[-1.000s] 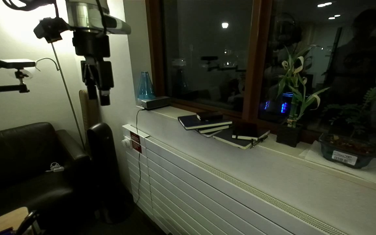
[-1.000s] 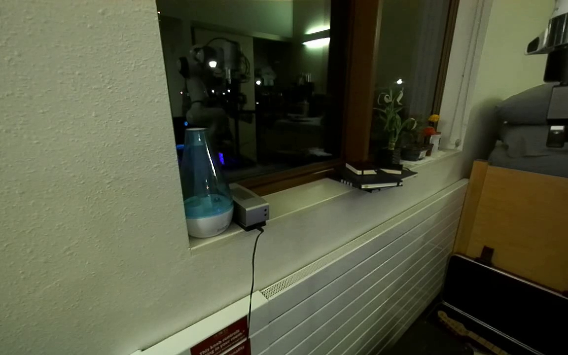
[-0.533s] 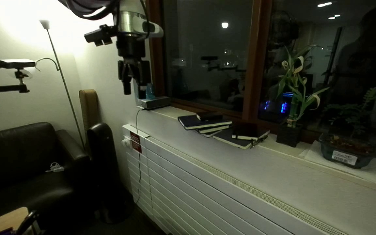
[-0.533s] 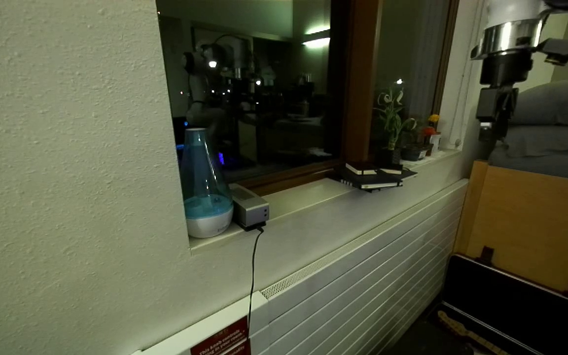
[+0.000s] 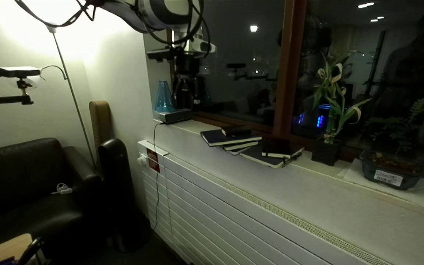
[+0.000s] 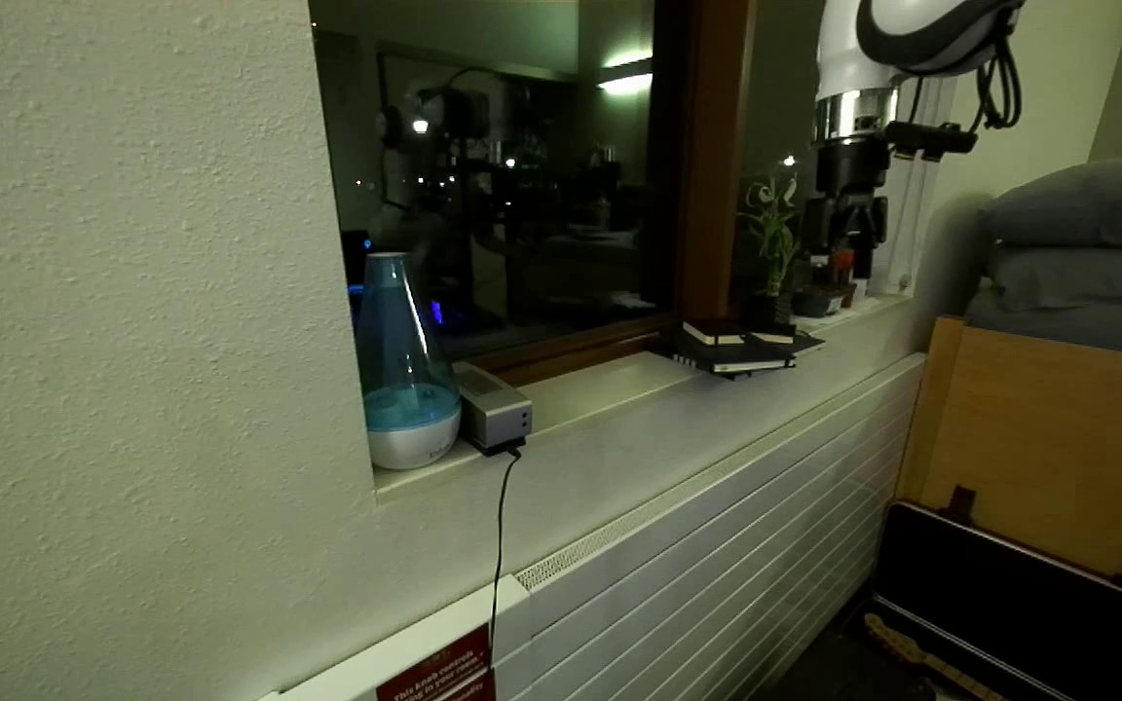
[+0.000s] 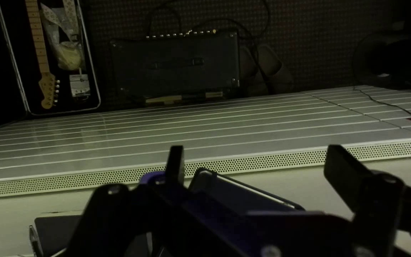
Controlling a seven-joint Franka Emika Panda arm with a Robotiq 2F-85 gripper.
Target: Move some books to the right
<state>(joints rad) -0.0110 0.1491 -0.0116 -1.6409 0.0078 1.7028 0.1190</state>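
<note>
This looks like the approach: the fingers (image 7: 344, 176) stand spread and empty, the books (image 5: 231, 140) lying below them, untouched, on the windowsill (image 6: 605, 387). Next likely calls for descending, straddling one book and gripping it.

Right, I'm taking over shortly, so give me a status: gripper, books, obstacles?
Gripper open, empty, raised higher than the windowsill. Books lying in low stacks there, untouched. Potted plant close beside them, might crowd the move.
</note>
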